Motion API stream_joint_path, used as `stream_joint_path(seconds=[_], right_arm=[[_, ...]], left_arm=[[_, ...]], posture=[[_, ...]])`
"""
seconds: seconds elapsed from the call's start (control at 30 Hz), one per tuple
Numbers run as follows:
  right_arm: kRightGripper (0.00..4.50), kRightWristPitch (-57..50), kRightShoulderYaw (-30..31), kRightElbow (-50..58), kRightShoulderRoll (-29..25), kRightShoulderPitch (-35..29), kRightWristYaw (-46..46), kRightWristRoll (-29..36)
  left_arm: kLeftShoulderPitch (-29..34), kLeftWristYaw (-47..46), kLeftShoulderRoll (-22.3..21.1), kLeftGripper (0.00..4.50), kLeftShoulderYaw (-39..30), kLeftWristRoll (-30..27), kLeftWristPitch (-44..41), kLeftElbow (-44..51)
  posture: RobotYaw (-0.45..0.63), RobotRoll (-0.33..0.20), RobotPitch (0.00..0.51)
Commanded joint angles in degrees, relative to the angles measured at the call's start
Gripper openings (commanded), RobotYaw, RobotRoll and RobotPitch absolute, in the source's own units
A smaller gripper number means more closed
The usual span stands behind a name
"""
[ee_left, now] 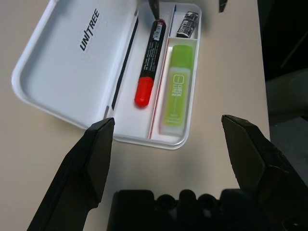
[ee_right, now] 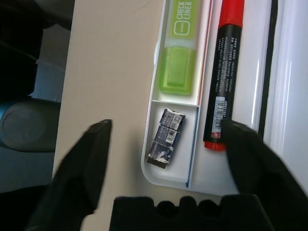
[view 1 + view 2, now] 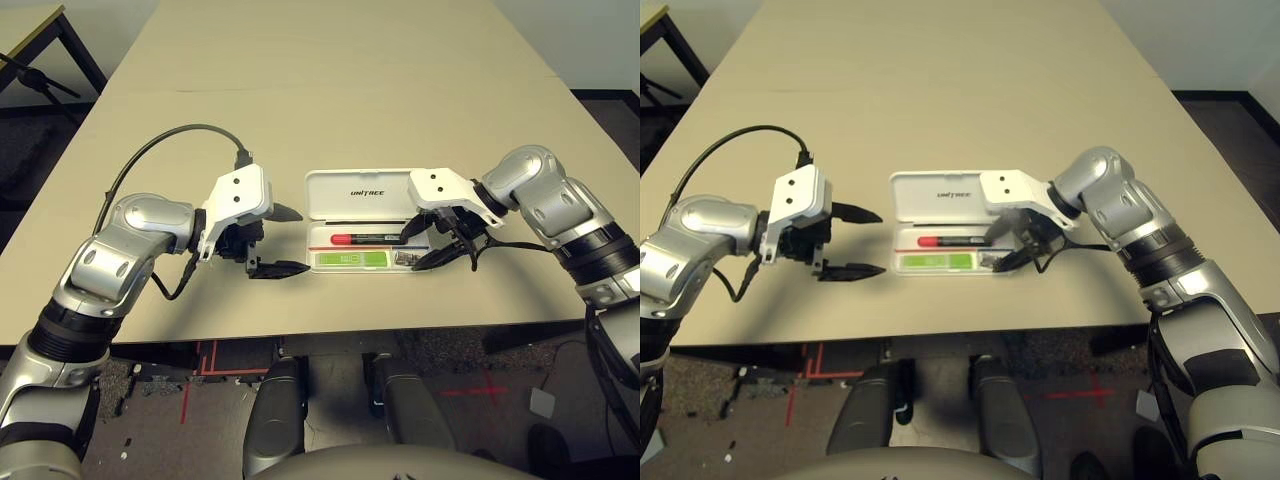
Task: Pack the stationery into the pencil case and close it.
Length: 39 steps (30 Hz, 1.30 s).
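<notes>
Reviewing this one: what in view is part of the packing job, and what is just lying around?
Part of the job:
- pencil case, open
- lime-green highlighter, inside it
- red-and-black marker, inside it
- small dark stubby piece, in the small end compartment

Just lying about:
- pale scrap on the floor
- red tape on the floor

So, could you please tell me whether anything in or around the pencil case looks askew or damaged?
Only one thing: the small dark stubby block with a white label lies skewed in its small compartment of the open white plastic case, its wrapper ragged and pale near one end.
</notes>
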<state>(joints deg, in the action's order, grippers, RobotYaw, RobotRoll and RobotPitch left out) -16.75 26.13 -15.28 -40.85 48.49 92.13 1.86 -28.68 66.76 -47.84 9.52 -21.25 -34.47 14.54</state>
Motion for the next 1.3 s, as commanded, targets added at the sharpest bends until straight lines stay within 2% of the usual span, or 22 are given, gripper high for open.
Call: stream_joint_path(seconds=[0.03, 0.1, 0.2, 0.27, 0.37, 0.5, 0.63, 0.8, 1.0, 1.1, 1.3], right_arm=[[4.46, 7.66, -3.38, -1.91, -1.57, -0.14, 0.37, 1.8], [4.46, 7.67, -4.41, -2.9, -2.57, -0.15, 0.37, 4.68], [4.46, 5.15, -5.17, -4.96, -5.94, -0.04, 0.37, 15.67], [4.5, 3.34, -6.66, -6.34, -6.92, -0.28, 0.37, 21.24], [4.5, 3.66, -7.61, -8.05, -9.26, -1.25, 0.37, 26.73], [4.5, 6.93, -8.06, -9.8, -13.49, -3.69, 0.37, 32.72], [4.5, 7.64, -8.56, -10.54, -15.61, -5.1, 0.37, 37.06], [4.5, 2.13, -6.58, -8.48, -19.86, -6.17, 0.37, 43.63], [4.5, 1.17, -7.17, -10.59, -19.85, -5.17, 0.37, 44.83], [4.5, 0.75, -7.03, -10.4, -19.78, -5.0, 0.37, 44.79], [4.5, 0.22, -7.62, -8.9, -19.83, -5.79, 0.37, 45.25]], left_arm=[[-1.65, -0.86, -0.17, 4.5, -1.35, -0.11, -1.56, -2.84], [-2.54, -0.64, -0.56, 4.5, -1.91, 0.04, -1.41, -4.68], [-5.73, -3.35, -0.4, 4.5, -2.71, 2.56, -0.75, -10.91], [-7.62, -6.03, 0.6, 4.11, -3.23, 4.17, -0.25, -14.7], [-10.05, -8.81, 1.14, 3.15, -2.75, 6.67, -0.83, -20.05], [-12.16, -10.03, 1.19, 1.53, -1.43, 9.88, 0.15, -25.22], [-16.24, -12.46, 3.37, 0.04, -0.53, 13.43, 2.19, -32.4], [-21.19, -13.77, 6.82, 0.04, 0.4, 17.07, 6.55, -40.61], [-29.08, -12.55, 15.08, 0.04, 2.24, 19.56, 14.5, -53.68], [-31.65, -7.44, 18.49, 0.04, 4.08, 20.11, 20.16, -57.51], [-34.56, -0.03, 21.07, 0.04, 7.13, 22.25, 25.54, -60.8]], posture=[[0.06, 0.0, 0.164], [0.06, 0.0, 0.164], [0.06, 0.0, 0.164], [0.05, 0.0, 0.165], [0.05, 0.0, 0.165], [0.04, 0.0, 0.162], [0.03, 0.0, 0.159], [0.02, 0.0, 0.158], [0.0, 0.0, 0.16], [-0.02, 0.0, 0.16], [-0.04, 0.0, 0.153]])
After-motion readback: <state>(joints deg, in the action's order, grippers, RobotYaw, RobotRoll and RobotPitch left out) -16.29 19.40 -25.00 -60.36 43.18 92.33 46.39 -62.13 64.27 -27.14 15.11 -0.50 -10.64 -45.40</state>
